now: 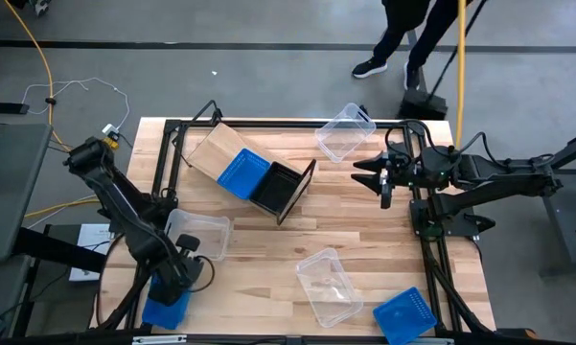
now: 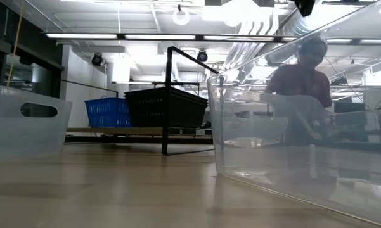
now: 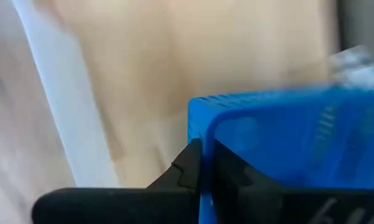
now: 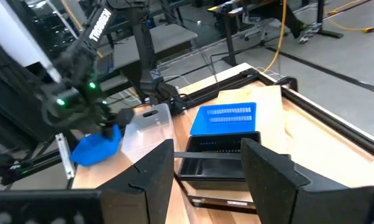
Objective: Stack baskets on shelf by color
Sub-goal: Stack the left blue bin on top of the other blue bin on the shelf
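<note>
Your left gripper (image 3: 202, 163) is clamped on the blue basket's (image 1: 166, 309) rim, already moving it; your right gripper (image 4: 208, 163) waits open, facing the shelf (image 1: 232, 153).

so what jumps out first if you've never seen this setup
The wooden shelf stands upright on the table's far side, with a blue basket and a black basket inside. At the near left corner, the left gripper is shut on another blue basket.
</note>
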Robot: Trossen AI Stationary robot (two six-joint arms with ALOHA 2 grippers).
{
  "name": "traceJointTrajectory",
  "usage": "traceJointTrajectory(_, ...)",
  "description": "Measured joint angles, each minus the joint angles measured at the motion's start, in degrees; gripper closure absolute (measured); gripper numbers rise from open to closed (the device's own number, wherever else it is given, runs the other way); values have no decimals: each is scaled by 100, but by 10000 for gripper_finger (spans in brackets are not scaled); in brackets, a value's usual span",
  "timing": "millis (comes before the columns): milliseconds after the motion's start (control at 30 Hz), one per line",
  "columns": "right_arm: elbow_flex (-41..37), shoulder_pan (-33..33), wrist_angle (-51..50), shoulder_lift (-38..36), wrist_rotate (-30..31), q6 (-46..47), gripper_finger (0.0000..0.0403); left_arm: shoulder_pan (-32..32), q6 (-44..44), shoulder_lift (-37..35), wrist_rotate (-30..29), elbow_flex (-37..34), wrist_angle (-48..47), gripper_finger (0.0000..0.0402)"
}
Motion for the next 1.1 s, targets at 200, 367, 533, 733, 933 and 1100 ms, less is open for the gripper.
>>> traceJointTrajectory(200, 0, 0, 0, 0, 158, 2, 229, 475, 558, -947, 85, 770, -33, 399)
traceJointTrajectory(367, 0, 0, 4, 0, 154, 21, 229, 1535, 1368, -1213, -257, 1921, -802, 400)
traceJointTrajectory(533, 1, 0, 7, -2, 150, 147, 229, 3082, 3296, -773, -901, 3332, -2145, 401)
traceJointTrajectory(733, 3, 0, 7, 0, 148, 239, 229, 5278, 5987, 120, -1634, 4780, -2635, 401)
traceJointTrajectory(933, 4, 0, 7, -2, 148, 236, 229, 6644, 7807, 1042, -1497, 5495, -2650, 401)
traceJointTrajectory(1100, 4, 0, 4, -2, 150, 219, 229, 7011, 8811, 1632, -1667, 5506, -2715, 401)
